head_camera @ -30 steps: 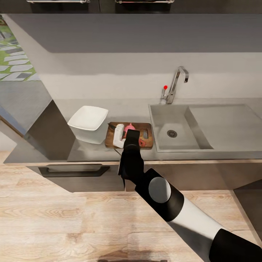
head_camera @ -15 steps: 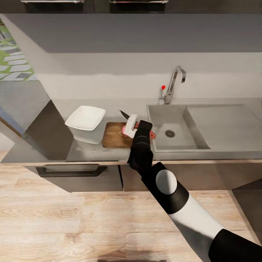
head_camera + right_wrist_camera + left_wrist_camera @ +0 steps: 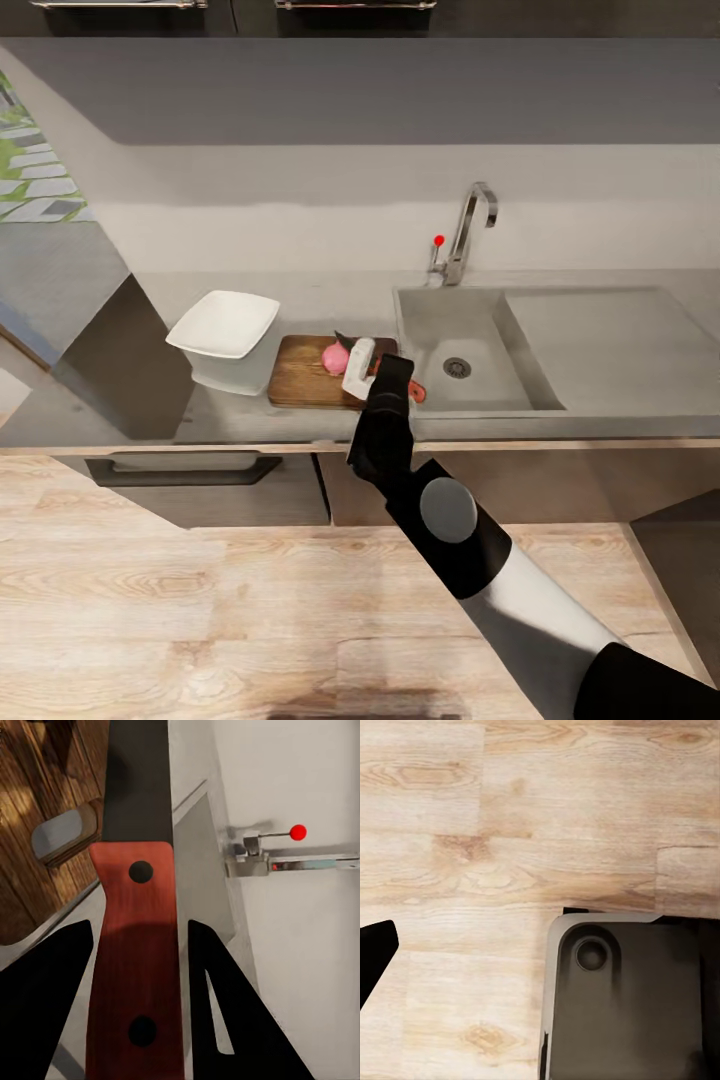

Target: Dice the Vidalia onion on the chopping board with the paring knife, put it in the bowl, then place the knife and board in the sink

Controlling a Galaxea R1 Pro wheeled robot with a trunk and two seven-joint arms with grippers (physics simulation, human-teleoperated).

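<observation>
A: Biggest first?

B: Matte light grey countertop (image 3: pixel 300 425) under everything, beneath and to every side of the jaws. Matte grey sink (image 3: pixel 480 395) set into it just to the right of the right gripper (image 3: pixel 368 368), basin and round drain close by, flat drainboard farther right. Chrome tap (image 3: pixel 465 232) with red knob beyond the jaws, at the back wall; seen too in the right wrist view (image 3: pixel 289 859).

A: And the board?

B: Wooden chopping board (image 3: pixel 300 375) directly below and just left of the jaws, lying flat beside the sink's left edge. White square bowl (image 3: pixel 222 325) farther left again, apart from the board.

A: State of the jaws?

B: Right jaws clamped on the paring knife (image 3: pixel 135 945), black fingers (image 3: pixel 45 997) pressed on both sides of the red handle, dark blade reaching forward past the fingertips over the board. Left gripper: hanging over wood floor (image 3: pixel 472 832) beside the dark robot base (image 3: pixel 622 1005); only one dark tip at the frame edge, so cannot tell wide or narrow.

A: Smallest?

B: Round pinkish onion (image 3: pixel 335 357) on the board, whole, just left of the jaws, near the blade; touching or not, cannot tell.
</observation>
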